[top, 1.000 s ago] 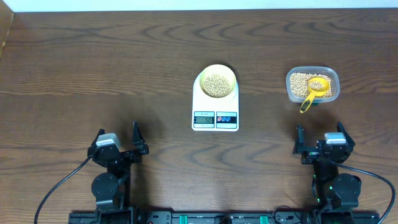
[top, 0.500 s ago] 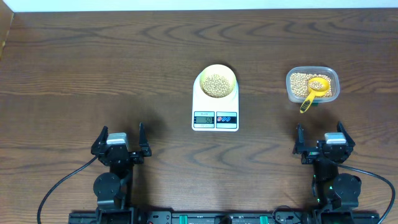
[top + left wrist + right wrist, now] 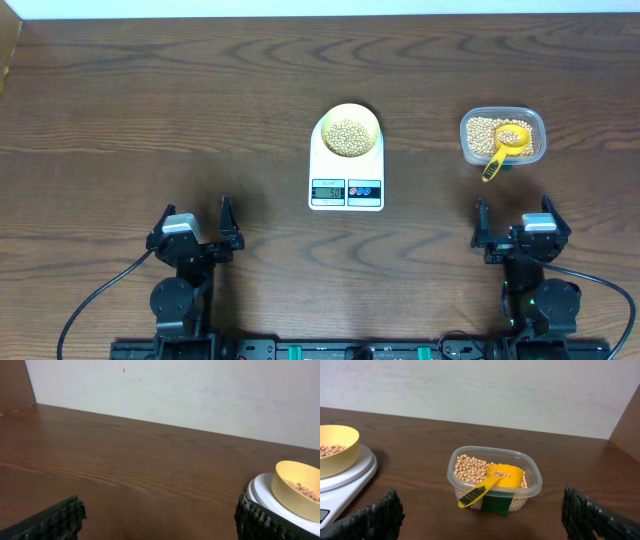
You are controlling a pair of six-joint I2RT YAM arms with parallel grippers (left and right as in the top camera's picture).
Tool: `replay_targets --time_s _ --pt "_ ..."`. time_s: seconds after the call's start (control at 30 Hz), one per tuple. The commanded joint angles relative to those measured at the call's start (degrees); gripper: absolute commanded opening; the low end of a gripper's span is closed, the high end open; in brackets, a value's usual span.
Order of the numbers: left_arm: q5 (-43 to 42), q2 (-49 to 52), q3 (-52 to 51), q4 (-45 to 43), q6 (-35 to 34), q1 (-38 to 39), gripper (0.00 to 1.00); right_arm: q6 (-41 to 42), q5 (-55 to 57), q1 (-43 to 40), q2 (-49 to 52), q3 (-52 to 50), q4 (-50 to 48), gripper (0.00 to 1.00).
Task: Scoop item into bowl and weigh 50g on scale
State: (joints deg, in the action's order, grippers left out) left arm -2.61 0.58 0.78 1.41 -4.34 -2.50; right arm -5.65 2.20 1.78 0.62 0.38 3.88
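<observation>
Left gripper (image 3: 193, 226) and right gripper (image 3: 514, 222) both spread empty; light, loose, roll-prone soybeans (image 3: 347, 137) sit in the bowl (image 3: 347, 108) on the scale (image 3: 346, 192), so move them only by grasping the yellow scoop (image 3: 508, 138) at its handle.

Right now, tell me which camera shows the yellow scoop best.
The right wrist view: the scoop shows large, cup and ridged handle both clear, lying in the tub of beans. Overhead shows it whole but small. The left wrist view misses it.
</observation>
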Motion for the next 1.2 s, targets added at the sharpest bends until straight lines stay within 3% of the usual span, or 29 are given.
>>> replay_targets --time_s 0.0,1.17 --pt "1.84 -0.52 -0.57 2.8 -1.55 0.17 0.98 0.44 0.44 0.31 -0.33 -0.09 0.22 0.99" --pt "1.81 -0.35 -0.55 2.67 2.14 0.17 0.98 0.44 0.44 0.31 -0.33 -0.07 0.24 0.99"
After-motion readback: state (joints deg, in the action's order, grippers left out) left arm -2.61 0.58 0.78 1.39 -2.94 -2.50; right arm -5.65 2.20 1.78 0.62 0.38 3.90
